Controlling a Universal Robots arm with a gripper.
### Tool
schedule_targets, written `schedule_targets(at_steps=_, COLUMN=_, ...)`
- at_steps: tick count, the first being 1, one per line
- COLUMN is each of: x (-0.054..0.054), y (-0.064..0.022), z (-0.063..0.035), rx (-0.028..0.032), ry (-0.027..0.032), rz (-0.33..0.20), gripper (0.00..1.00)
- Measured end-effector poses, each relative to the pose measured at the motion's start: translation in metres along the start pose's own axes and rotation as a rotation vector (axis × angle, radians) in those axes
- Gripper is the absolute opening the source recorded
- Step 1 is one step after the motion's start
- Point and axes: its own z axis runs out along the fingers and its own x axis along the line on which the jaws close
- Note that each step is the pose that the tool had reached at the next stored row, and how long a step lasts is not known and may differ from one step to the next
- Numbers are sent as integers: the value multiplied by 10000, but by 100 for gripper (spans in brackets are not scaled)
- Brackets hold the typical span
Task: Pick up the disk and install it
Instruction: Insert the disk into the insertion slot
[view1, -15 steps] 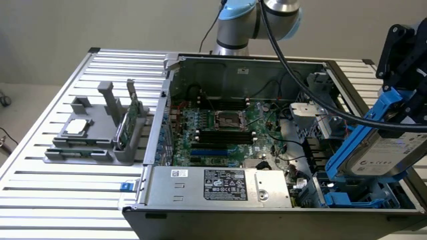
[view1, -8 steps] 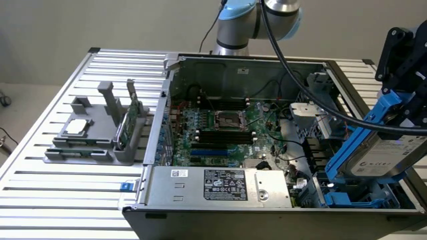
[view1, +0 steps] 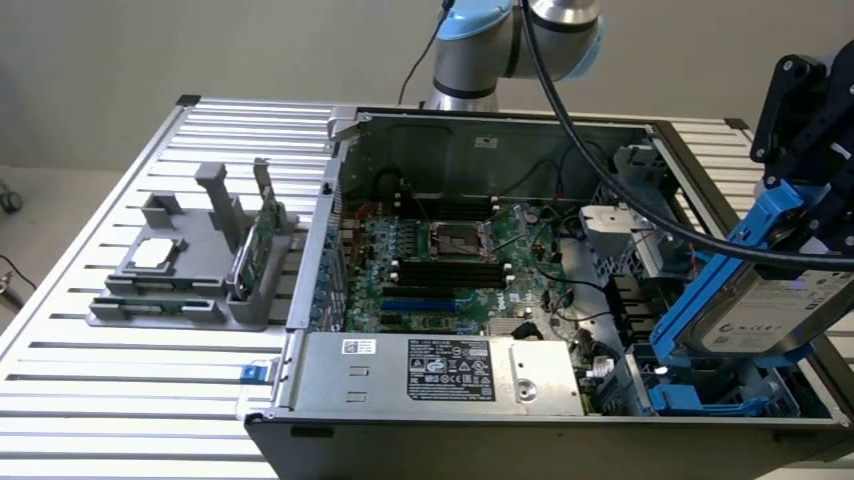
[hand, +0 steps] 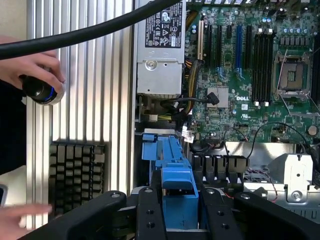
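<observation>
Jaws of the gripper (view1: 807, 235) stand partway closed, clamped on the blue frame of the disk (view1: 767, 310). The disk hangs tilted, clear of the floor of the computer case (view1: 467, 135), over the case's near corner at the exterior view's right. Its labelled silver face is turned toward the exterior camera. Just beneath its lower end sits a blue drive bay (view1: 707, 400) inside the case. A thick black cable (view1: 641, 205) runs down from the arm (view1: 514, 45) and crosses in front of the disk.

In the wrist view the gripper (hand: 181, 205) shows two black fingers (hand: 150, 215) pressed on either side of the disk (hand: 179, 182), whose blue edge points away toward the power supply.

The case lies open on a slatted metal table (view1: 160, 400). The motherboard (view1: 454, 250) fills its middle, and a silver power supply (view1: 441, 370) lies along the case's near edge.

Near the table's edge at the exterior view's left stands a grey holder (view1: 187, 270). It carries a small silver processor chip (view1: 154, 255) and an upright green circuit card (view1: 260, 240), both well apart from the gripper.

Beside the case, in the wrist view, a person's hand (hand: 27, 67) grips a round black object (hand: 40, 90) on the table (hand: 95, 85), with a keyboard (hand: 75, 175) close by.
</observation>
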Motion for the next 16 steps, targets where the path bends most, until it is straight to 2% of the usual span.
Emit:
schedule_targets(at_steps=10, x=0, y=-1, z=2, rx=10, ry=2, rz=-1, gripper=33)
schedule_targets(at_steps=12, x=-1, y=2, z=21, rx=51, ry=-5, rz=1, gripper=33)
schedule_targets(at_steps=15, x=-3, y=18, z=51, rx=148, ry=-7, rz=4, gripper=33)
schedule_targets(at_steps=16, x=-2, y=20, z=53, rx=151, ry=-8, rz=4, gripper=33)
